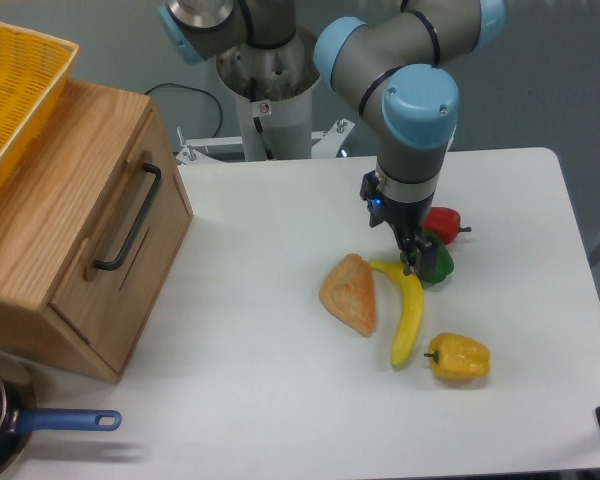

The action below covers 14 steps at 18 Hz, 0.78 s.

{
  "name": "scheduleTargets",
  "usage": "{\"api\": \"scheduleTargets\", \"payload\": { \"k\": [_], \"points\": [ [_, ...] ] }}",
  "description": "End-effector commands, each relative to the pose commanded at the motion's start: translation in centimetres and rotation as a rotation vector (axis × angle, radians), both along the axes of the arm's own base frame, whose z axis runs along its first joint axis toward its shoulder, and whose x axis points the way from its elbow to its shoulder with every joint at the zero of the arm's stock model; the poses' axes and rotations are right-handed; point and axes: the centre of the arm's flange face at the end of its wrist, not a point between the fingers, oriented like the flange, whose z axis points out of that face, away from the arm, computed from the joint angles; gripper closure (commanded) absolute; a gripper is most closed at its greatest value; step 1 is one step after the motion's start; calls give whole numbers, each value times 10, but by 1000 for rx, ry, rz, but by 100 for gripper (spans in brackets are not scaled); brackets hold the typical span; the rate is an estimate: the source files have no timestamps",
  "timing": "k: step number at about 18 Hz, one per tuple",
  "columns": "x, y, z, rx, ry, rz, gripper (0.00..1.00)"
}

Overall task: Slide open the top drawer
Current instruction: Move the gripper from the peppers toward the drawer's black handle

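The grey UR5e arm with light-blue joint caps (420, 100) rises from a pale cylindrical base column (265, 100) at the back of the scene and reaches forward and to the right in the picture. Its upper links fold over near the top edge (partly cut off by the frame), and the last wrist segment turns straight down. Below that wrist hangs the small black two-finger gripper (412, 262), pointing downward, with a blue light glowing on its left face. Its slim fingers (410, 252) sit wide open, well above the surface.
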Motion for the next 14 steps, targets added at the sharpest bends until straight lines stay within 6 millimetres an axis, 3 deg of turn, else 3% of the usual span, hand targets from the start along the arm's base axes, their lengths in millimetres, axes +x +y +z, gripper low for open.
{"api": "scheduleTargets", "payload": {
  "k": [5, 9, 14],
  "points": [
    [30, 29, 2, 15, -12, 179, 0],
    [48, 38, 1, -3, -39, 242, 0],
    [67, 41, 15, 14, -135, 340, 0]
  ]
}}
